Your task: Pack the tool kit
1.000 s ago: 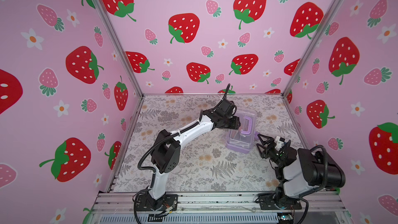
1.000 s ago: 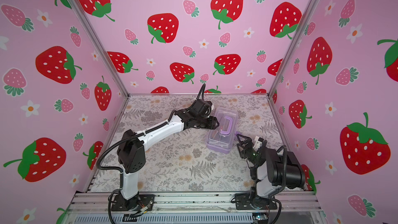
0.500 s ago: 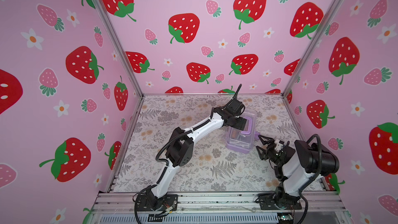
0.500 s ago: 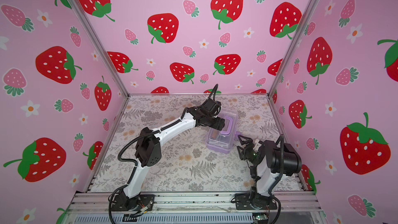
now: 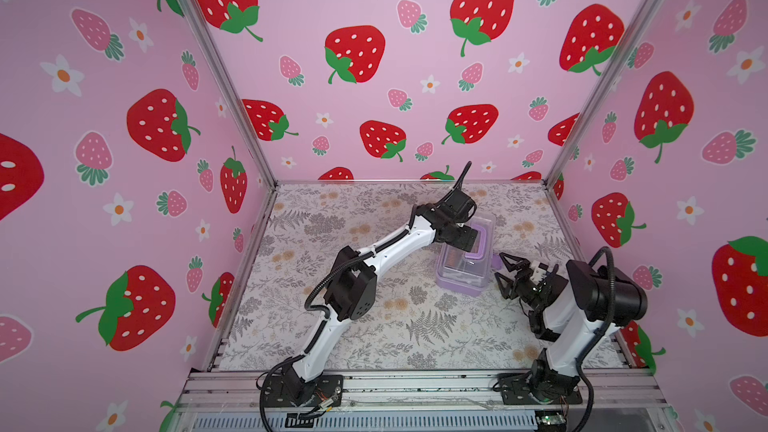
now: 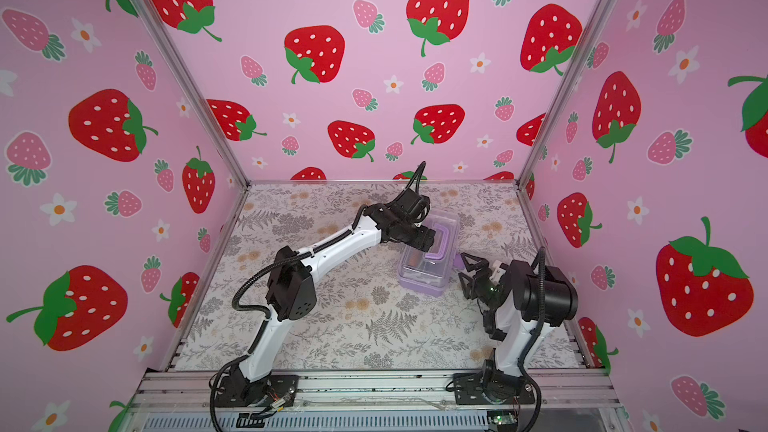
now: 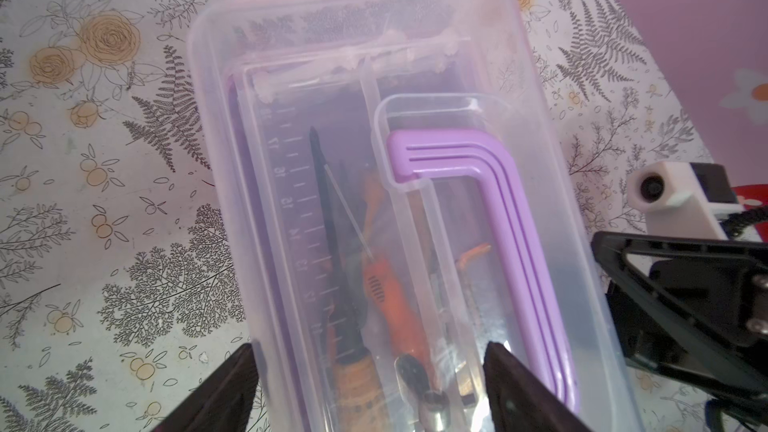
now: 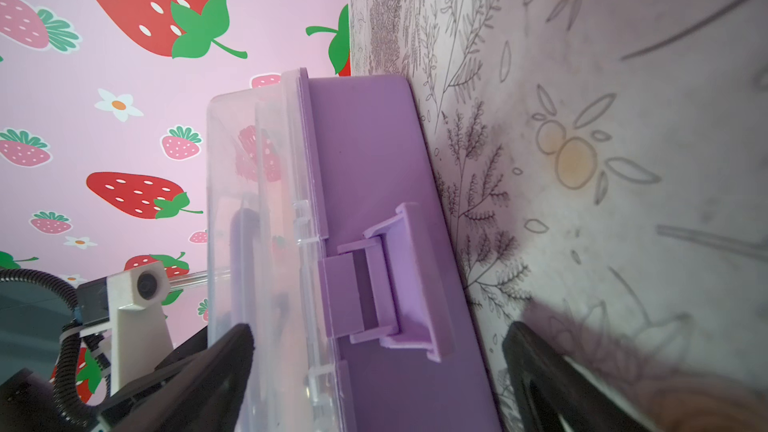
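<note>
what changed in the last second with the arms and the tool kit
The left gripper moved farther across the tool kit toward its handle, jaws open, with that arm stretching forward. The right gripper stayed open beside the box, and the tool kit stayed put and closed.

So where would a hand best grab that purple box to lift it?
Probably the box across its narrow width, from above: its long sides are flat and parallel. Its handle lies folded flat on the lid, and the side latch looks undone.

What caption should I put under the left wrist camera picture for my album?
Open left gripper over the lidded lilac tool kit, orange-handled tools showing inside.
</note>
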### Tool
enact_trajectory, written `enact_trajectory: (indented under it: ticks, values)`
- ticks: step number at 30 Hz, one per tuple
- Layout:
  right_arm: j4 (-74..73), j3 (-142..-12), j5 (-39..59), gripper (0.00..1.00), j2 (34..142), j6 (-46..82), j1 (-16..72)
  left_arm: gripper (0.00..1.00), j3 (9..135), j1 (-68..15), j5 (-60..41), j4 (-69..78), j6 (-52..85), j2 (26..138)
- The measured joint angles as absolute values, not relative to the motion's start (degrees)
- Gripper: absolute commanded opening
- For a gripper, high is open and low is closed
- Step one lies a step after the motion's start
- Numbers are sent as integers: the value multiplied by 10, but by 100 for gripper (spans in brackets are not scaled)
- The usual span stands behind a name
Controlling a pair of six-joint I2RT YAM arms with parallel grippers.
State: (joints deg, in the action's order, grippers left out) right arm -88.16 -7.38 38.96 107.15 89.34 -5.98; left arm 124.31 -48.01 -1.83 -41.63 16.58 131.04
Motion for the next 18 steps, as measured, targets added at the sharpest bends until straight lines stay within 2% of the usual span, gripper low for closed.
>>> enact_trajectory:
  ticks: [8, 18]
  values:
    - [-881, -148, 425, 90, 1119, 912, -61, 84, 1243, -481, -17, -416, 172, 1310]
    - [-869, -155, 445, 76, 1116, 937, -62, 84, 1242, -480, -17, -415, 181, 1310]
